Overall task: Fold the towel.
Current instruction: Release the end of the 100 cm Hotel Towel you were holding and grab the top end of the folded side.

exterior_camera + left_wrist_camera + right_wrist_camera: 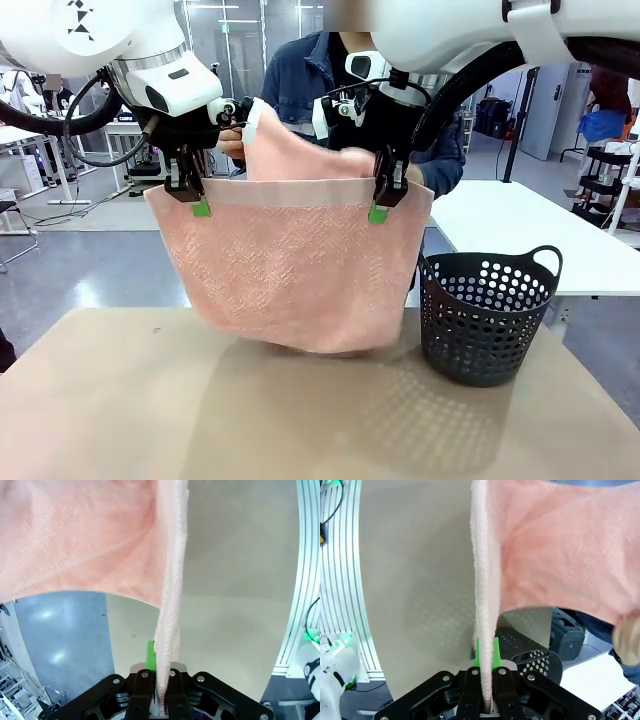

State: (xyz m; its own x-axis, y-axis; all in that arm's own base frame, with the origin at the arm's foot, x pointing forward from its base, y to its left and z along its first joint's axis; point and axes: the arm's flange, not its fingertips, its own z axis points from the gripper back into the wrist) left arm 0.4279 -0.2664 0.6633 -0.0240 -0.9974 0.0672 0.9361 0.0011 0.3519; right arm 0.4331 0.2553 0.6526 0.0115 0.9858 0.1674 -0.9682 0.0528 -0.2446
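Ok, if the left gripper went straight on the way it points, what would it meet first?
The left gripper points down along the towel it holds; past that, probably the table.

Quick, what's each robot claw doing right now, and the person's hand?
Left gripper: shut, pinching the towel at its top edge.
Right gripper: shut on the same edge.
Person's hand: beside the towel; grip cannot be told.

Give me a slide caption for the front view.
Left gripper and right gripper hold the pink towel up by its top band, beside a dark basket.
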